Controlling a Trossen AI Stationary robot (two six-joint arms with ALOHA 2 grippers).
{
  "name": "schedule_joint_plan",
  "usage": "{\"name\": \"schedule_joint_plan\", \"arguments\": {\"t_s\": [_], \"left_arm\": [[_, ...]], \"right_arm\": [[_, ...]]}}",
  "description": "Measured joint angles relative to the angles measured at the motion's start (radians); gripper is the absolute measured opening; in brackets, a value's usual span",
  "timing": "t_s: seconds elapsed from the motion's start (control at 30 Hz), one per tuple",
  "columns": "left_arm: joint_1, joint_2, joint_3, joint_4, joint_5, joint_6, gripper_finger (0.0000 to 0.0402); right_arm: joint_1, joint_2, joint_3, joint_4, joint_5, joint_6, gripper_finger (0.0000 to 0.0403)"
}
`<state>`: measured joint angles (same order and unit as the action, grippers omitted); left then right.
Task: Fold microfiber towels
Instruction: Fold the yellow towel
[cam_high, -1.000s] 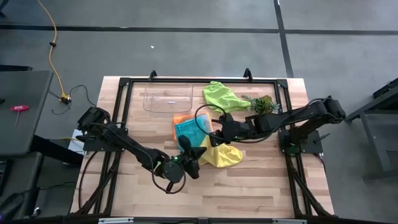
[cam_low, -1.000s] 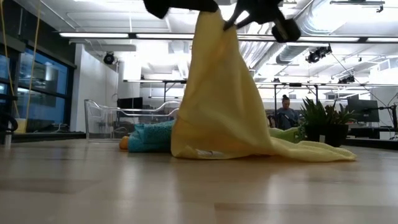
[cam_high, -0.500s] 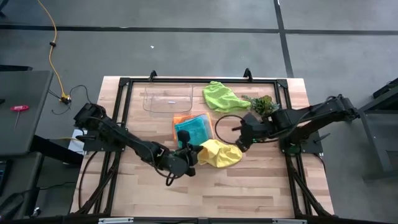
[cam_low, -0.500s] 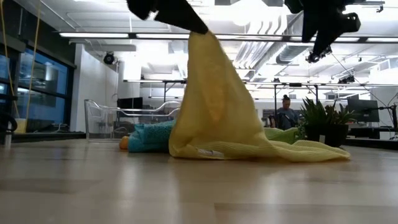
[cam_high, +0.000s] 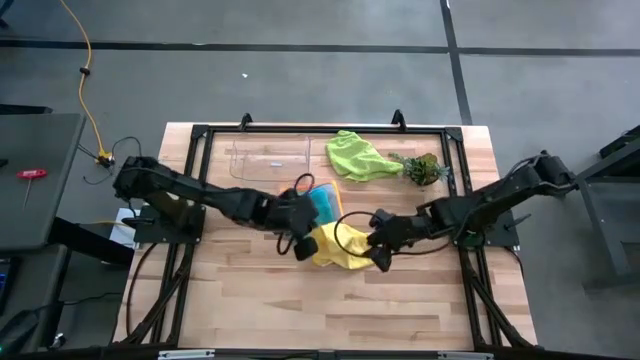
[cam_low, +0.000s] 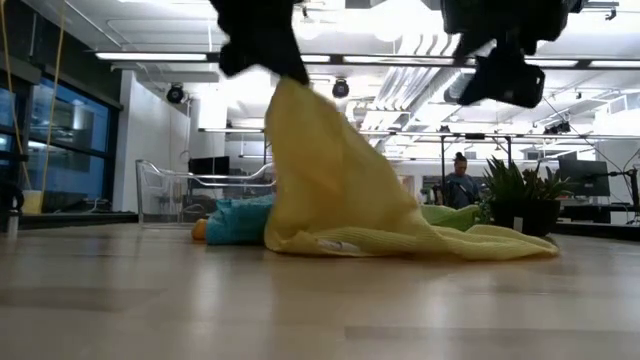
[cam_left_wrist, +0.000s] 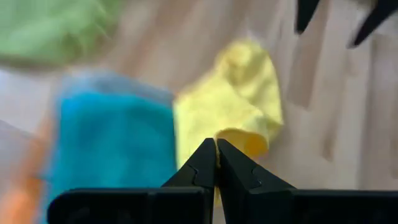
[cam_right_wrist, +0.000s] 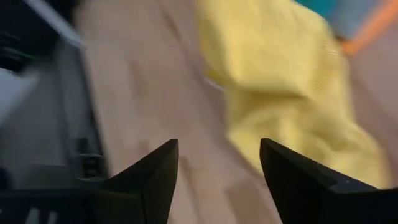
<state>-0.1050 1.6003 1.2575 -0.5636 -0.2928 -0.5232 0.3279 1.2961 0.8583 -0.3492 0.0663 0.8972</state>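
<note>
The left hand was pinched shut on one corner of the soft yellow microfiber towel, holding that corner lifted above the wooden table while the rest of the cloth trailed down and to the right. In the low view the towel hung as a slanted sheet from the raised corner, its lower edge spread flat along the table towards the right. The coming move likely turned on this: the free, lying end of the cloth stretched away from the left hand towards the right hand, which was plainly the nearer one to it. The right hand stood with its fingers well apart and empty, just at the towel's right edge and above the table.

Just behind the yellow cloth, to the far left of it, lay the teal microfiber towel on the orange one, and the lime green microfiber towel sat farther back. Which corner of the yellow towel was free could not be made out, since the folds hid its edges; a grey towel was visible between the teal and orange ones.
</note>
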Motion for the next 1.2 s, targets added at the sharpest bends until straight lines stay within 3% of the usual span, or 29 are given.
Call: {"name": "schedule_joint_plan", "arguments": {"t_s": [0.1,0.23,0.4,0.53,0.73,0.87,1.2], "left_arm": [[0.001,0.056,-0.001,-0.001,0.113,-0.041,0.0],[-0.004,0.117,-0.001,0.006,0.182,-0.057,0.0],[0.047,0.104,-0.002,0.006,0.092,-0.01,0.0],[0.12,0.025,0.0,0.013,0.029,0.033,0.0],[0.211,-0.026,-0.001,-0.004,0.043,0.056,0.0],[0.22,-0.02,-0.001,0.0,0.091,0.069,0.0],[0.215,-0.011,-0.001,-0.001,0.094,0.108,0.0]], "right_arm": [[0.024,0.008,-0.031,0.127,0.003,0.015,0.0215],[0.066,0.081,0.043,0.083,0.009,-0.042,0.0214],[0.121,0.258,0.231,-0.101,0.062,-0.184,0.0207],[0.152,0.386,0.34,-0.144,0.134,-0.293,0.0204],[0.156,0.54,0.421,-0.14,0.193,-0.432,0.0204],[0.134,0.621,0.444,-0.086,0.242,-0.485,0.0204],[0.054,0.722,0.451,0.18,0.346,-0.536,0.0204]]}}
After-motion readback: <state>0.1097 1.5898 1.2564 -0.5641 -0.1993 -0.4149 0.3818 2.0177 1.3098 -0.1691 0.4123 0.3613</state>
